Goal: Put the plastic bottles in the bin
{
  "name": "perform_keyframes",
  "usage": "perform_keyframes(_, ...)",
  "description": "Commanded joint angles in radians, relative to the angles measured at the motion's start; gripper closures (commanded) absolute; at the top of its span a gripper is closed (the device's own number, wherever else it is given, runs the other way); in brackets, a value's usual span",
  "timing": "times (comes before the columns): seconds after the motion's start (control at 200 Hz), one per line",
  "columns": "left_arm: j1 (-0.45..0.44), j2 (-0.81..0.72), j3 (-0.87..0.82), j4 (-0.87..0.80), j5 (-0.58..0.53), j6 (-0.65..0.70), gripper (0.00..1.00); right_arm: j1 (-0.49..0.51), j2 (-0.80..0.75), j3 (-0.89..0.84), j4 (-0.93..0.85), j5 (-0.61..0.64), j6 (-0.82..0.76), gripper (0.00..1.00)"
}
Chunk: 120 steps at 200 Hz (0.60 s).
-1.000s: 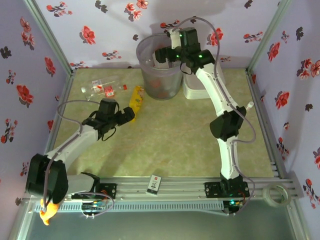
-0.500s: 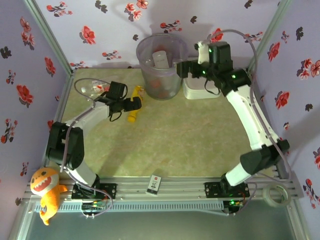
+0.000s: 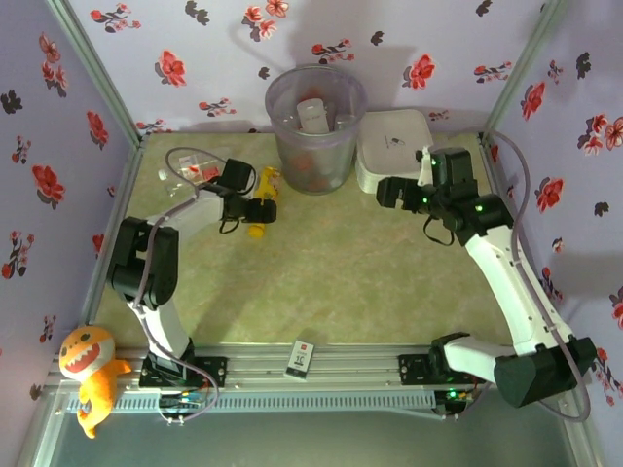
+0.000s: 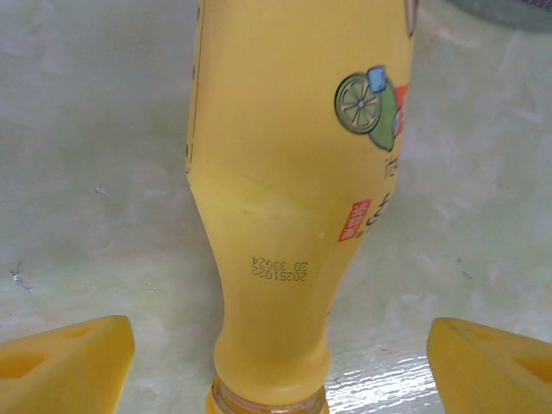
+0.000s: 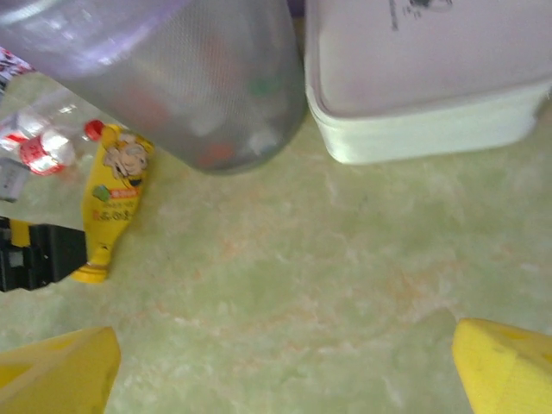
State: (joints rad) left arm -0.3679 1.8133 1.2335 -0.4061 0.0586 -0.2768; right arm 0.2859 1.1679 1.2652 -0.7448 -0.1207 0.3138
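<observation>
The yellow squeeze bottle (image 3: 263, 197) lies on the green table just left of the bin (image 3: 313, 131). Its neck lies between the fingers of my left gripper (image 4: 280, 366). The jaws stand open, with a gap on each side of the bottle (image 4: 293, 172). A clear bottle (image 3: 191, 167) with a red-and-white label lies further left, near the back wall. Other bottles (image 3: 316, 111) rest inside the translucent grey-purple bin. My right gripper (image 3: 386, 192) hangs open and empty over bare table, in front of the white box. In the right wrist view are the bin (image 5: 172, 78), the yellow bottle (image 5: 110, 203) and the clear bottle (image 5: 39, 142).
A white lidded box (image 3: 393, 148) stands right of the bin. A black-and-white card (image 3: 302, 359) lies on the front rail. An orange plush toy (image 3: 88, 375) sits at the front left corner and a tape roll (image 3: 535, 379) at the front right. Floral walls close three sides.
My right arm has pulled back from above the bin, going right and down to the front of the white box. My left gripper has reached the yellow bottle and its jaws have narrowed a little.
</observation>
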Motion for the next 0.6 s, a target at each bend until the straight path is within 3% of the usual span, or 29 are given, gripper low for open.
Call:
perform_keyframes(0.0, 0.007, 0.038, 0.030, -0.032, 0.013, 0.035, 0.16, -0.011, -0.014, -0.030, -0.018, 0.027, 0.027, 0.01)
perform_keyframes(0.595, 0.007, 0.050, 0.017, -0.019, 0.002, 0.028, 0.60, -0.012, -0.014, -0.053, 0.033, 0.003, 0.044, 0.01)
